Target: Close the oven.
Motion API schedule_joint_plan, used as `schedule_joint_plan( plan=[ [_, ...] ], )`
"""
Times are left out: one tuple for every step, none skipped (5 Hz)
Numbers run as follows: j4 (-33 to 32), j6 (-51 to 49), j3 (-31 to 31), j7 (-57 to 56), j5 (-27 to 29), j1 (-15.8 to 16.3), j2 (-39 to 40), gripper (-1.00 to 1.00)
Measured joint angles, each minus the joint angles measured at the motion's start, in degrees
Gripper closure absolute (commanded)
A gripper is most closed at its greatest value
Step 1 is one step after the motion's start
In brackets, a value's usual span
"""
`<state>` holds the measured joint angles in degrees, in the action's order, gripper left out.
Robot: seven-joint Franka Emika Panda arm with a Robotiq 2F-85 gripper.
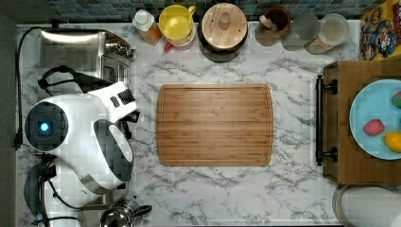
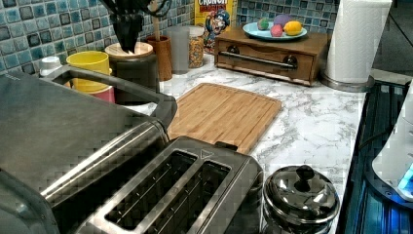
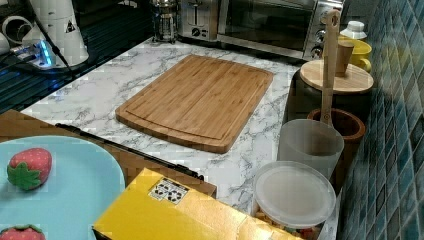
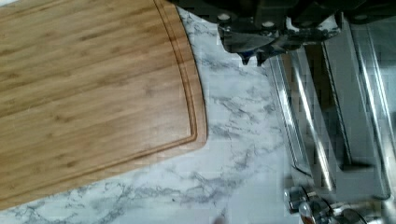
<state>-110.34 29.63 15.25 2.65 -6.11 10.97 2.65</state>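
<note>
The hand [image 4: 254,57] hangs just above the oven's grey bar handle [image 4: 357,98]; its fingertips sit close together with nothing between them, so it looks closed, not touching the bar as far as the wrist view tells. The oven [image 3: 272,22] stands at the far end of the marble tabletop [image 1: 293,189], its glass door upright against the body in the right view, its metal knobs [image 3: 318,36] stacked at the right view's right. Beside it sits a two-slot steel toaster [image 2: 187,195], then a lidded steel pot [image 2: 299,195].

Readable writing is scarce: a yellow cereal box [image 2: 214,17] shows "CRUNCH" in the left view.

A bamboo cutting board [image 1: 215,124] lies mid-tabletop, well apart from the oven. Along the tiled wall stand a yellow mug [image 1: 176,22], a dark canister with a wooden lid [image 1: 223,20] and a wooden utensil holder [image 3: 345,127]. A wooden drawer box [image 2: 270,51] carries a blue plate [image 1: 371,111] of toy fruit.
</note>
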Motion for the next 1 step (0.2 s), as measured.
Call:
schedule_joint_plan(
  plan=[
    [1.3, 0.0, -0.1, 0.0, -1.2, 0.2, 0.0, 1.0]
  ],
)
